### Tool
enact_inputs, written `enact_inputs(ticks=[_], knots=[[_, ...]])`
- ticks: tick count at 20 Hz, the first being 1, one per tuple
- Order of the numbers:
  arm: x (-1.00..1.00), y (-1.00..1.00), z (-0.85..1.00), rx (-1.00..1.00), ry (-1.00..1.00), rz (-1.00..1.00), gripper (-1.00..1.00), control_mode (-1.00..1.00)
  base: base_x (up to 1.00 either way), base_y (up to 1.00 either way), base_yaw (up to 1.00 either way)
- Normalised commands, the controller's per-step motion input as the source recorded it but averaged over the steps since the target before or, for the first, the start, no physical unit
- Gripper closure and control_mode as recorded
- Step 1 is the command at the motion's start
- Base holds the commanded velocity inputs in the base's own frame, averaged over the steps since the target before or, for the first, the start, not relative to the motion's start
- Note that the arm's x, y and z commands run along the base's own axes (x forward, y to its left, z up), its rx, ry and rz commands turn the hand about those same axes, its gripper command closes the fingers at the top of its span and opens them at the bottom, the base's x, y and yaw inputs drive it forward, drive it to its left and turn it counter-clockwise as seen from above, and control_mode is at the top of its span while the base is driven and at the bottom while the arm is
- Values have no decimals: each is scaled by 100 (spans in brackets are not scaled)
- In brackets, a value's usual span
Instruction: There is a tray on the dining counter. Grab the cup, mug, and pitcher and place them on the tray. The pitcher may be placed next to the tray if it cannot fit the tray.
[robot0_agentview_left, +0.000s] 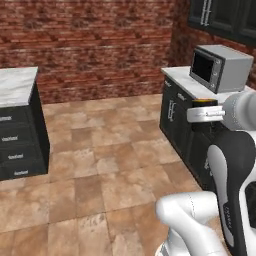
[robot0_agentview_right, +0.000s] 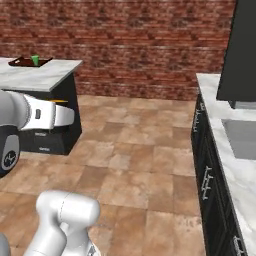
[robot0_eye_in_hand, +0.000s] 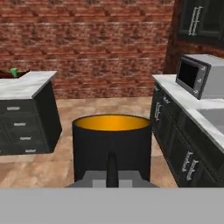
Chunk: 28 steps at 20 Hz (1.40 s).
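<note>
My gripper (robot0_eye_in_hand: 112, 174) is shut on the mug (robot0_eye_in_hand: 111, 142), a black mug with an orange-yellow inside, held upright in the air over the tiled floor. Its orange rim (robot0_agentview_left: 204, 102) shows above the white hand. The dining counter (robot0_agentview_right: 42, 76) with its marble top stands ahead to the left, well away from the hand. At its far end lies the dark wooden tray (robot0_agentview_right: 20, 62) with the green cup (robot0_agentview_right: 35, 60) standing in it. From the hand, the cup (robot0_eye_in_hand: 14, 72) peeks over the counter (robot0_eye_in_hand: 26, 85). The pitcher is out of view.
A second marble counter (robot0_agentview_left: 180, 75) with dark cabinets runs along the right and carries a grey microwave (robot0_agentview_left: 220, 67). A sink (robot0_agentview_right: 242, 137) is set into it nearer the base. Open tiled floor (robot0_agentview_right: 130, 150) lies between the two counters, and a brick wall closes the back.
</note>
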Motion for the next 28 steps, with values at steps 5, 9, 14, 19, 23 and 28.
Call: enact_inputs(ticks=[5,9,14,19,23,28], knots=[[0,0,0,0,0,0,100,100,88,0,45],[0,0,0,0,0,0,100,100,100,-18,8],[0,0,0,0,0,0,100,100,100,-39,0],[0,0,0,0,0,0,100,100,100,-29,0],[0,0,0,0,0,0,100,100,100,-30,0],[0,0,0,0,0,0,100,100,100,-32,0]])
